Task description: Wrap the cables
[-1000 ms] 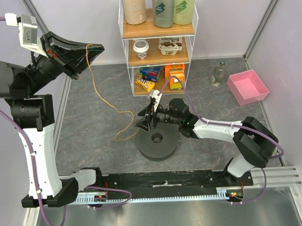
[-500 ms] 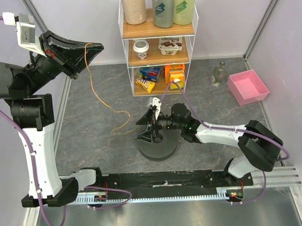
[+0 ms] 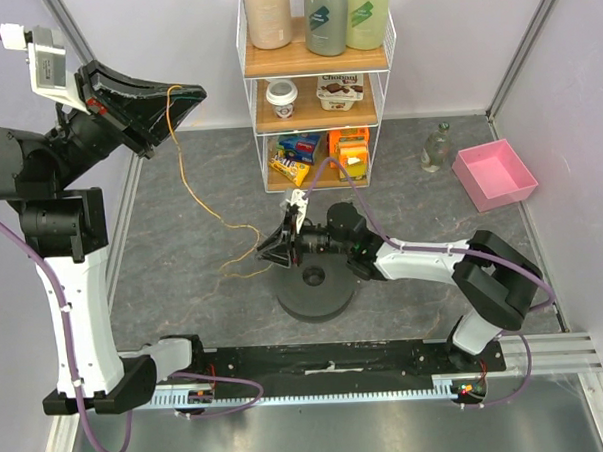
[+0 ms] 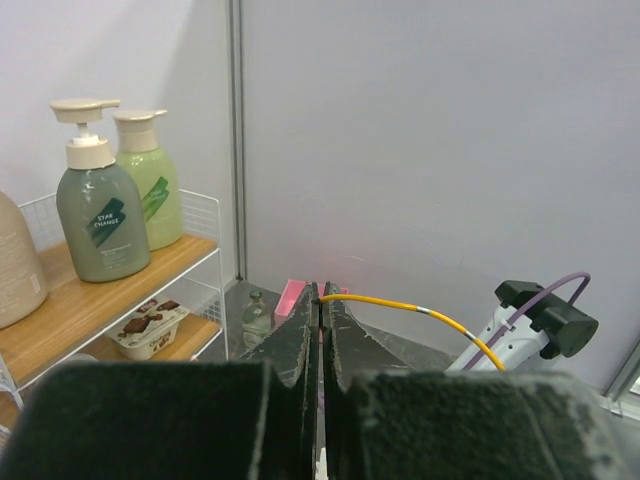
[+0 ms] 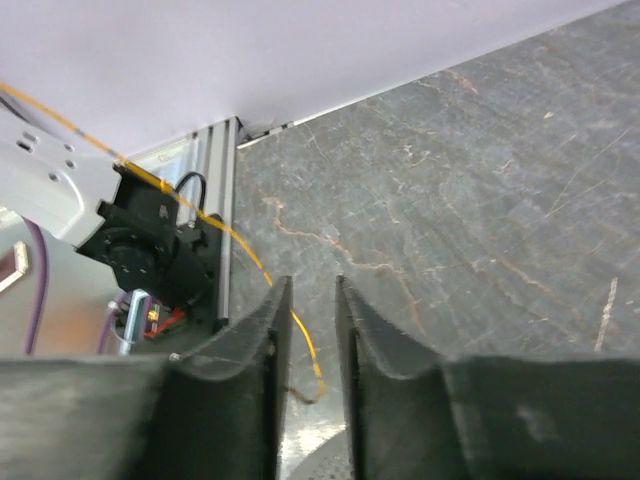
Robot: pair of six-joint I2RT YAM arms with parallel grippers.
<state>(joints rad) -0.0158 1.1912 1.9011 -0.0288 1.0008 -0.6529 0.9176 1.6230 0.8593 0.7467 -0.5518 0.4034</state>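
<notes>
The cable (image 3: 184, 176) is a thin yellow-orange wire that hangs from my left gripper (image 3: 198, 90), held high at the upper left, and drops to a loose loop in the air left of the dark grey spool (image 3: 316, 290). In the left wrist view, my left gripper (image 4: 320, 290) is shut on the cable's end, and the cable (image 4: 420, 308) curves away to the right. My right gripper (image 3: 263, 253) reaches low, just left of the spool. Its jaws stand a narrow gap apart around my right gripper's midpoint (image 5: 305, 285), and the cable (image 5: 306, 341) runs through that gap without being pinched.
A white wire shelf (image 3: 318, 85) with bottles, a cup and snack packs stands at the back centre. A pink tray (image 3: 494, 173) and a small clear bottle (image 3: 436, 147) sit at the back right. Frame posts and walls close in both sides.
My right gripper has swung left off the spool's top to the cable loop, and its jaws have narrowed from wide open. The left arm has stayed put, still gripping the cable.
</notes>
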